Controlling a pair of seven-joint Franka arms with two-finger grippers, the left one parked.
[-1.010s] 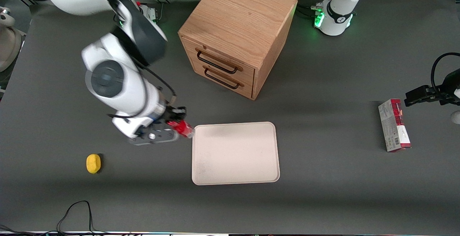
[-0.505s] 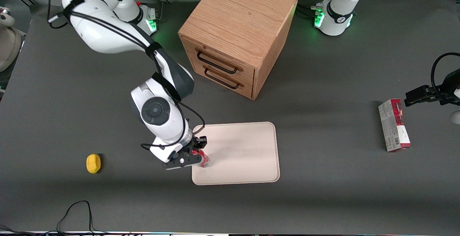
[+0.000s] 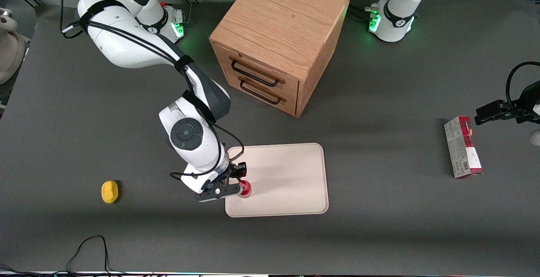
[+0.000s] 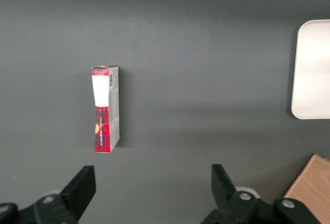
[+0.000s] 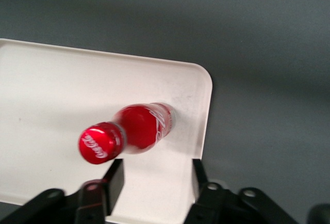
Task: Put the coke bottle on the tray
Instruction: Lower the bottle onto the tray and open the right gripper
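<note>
The coke bottle (image 3: pixel 244 188), small and red with a red cap, stands upright on the cream-white tray (image 3: pixel 287 175), at the tray's corner nearest the front camera on the working arm's end. My right gripper (image 3: pixel 235 182) hangs just above and beside it, open. In the right wrist view the bottle (image 5: pixel 139 128) stands on the tray (image 5: pixel 51 90) close to its rounded corner. It is just past the tips of the gripper (image 5: pixel 156 168), whose fingers (image 5: pixel 114 175) are spread with bare tray between them. The tray's edge also shows in the left wrist view (image 4: pixel 314 69).
A wooden two-drawer cabinet (image 3: pixel 278 40) stands farther from the front camera than the tray. A yellow object (image 3: pixel 109 192) lies toward the working arm's end. A red-and-grey carton (image 3: pixel 463 146) lies toward the parked arm's end and shows in the left wrist view (image 4: pixel 105 108).
My gripper carried the bottle from beside the tray's farther corner to its corner nearer the front camera. The bottle went from tilted in the grip to upright on the tray.
</note>
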